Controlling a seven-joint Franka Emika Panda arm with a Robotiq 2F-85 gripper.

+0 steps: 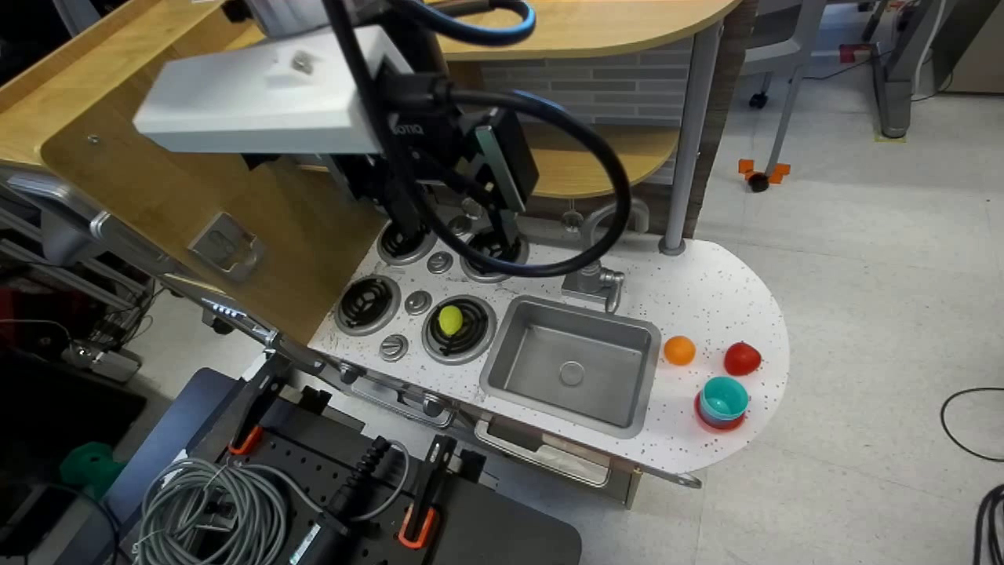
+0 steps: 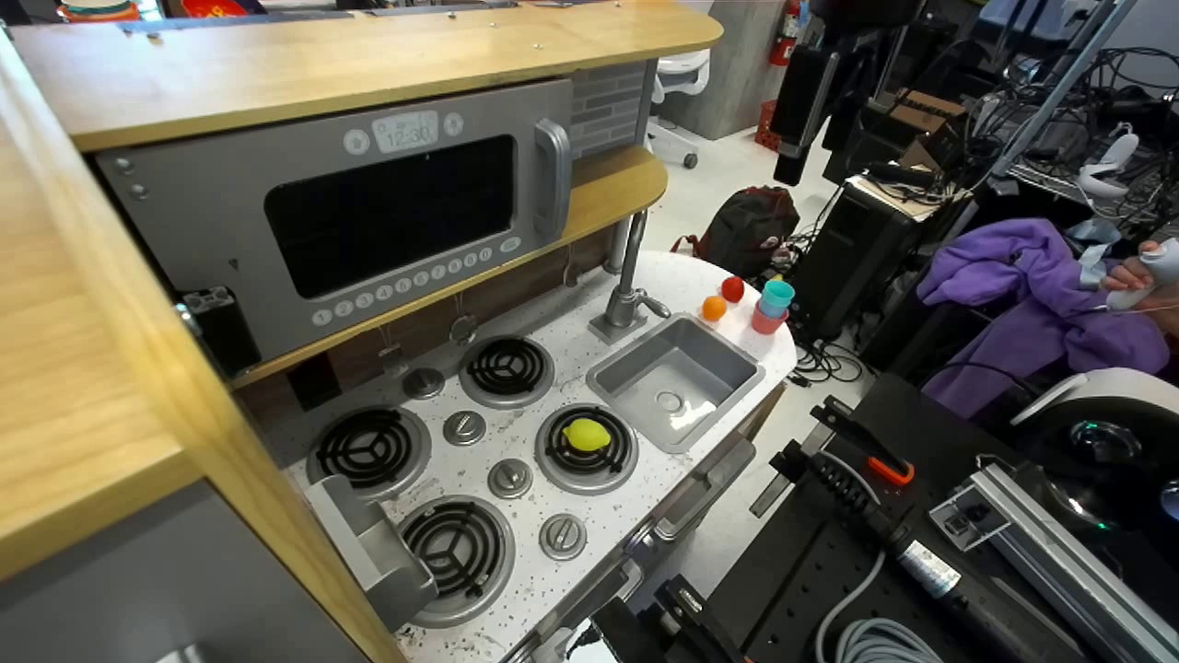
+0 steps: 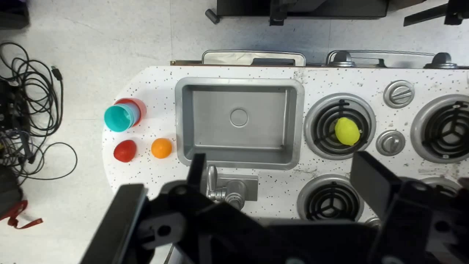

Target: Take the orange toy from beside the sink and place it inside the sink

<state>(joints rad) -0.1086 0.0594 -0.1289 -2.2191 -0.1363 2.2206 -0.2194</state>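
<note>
The orange toy [image 1: 679, 350] is small and round. It lies on the speckled white counter just beside the sink [image 1: 572, 353], on the side away from the burners. The toy shows also in an exterior view [image 2: 714, 308] and in the wrist view [image 3: 161, 148]. The sink is a rectangular grey metal basin with nothing in it, seen in an exterior view [image 2: 677, 368] and the wrist view [image 3: 238, 132]. My gripper [image 3: 279, 159] is open and empty, high above the counter. It shows in both exterior views [image 1: 459, 224] [image 2: 812, 155], apart from the toy.
A red round toy [image 3: 125, 150] and stacked teal and red cups [image 3: 121, 117] stand near the orange toy at the counter's rounded end. The faucet [image 3: 234, 189] rises behind the sink. A yellow lemon [image 3: 347, 131] lies on a burner. A shelf and microwave [image 2: 396, 212] overhang the counter's back.
</note>
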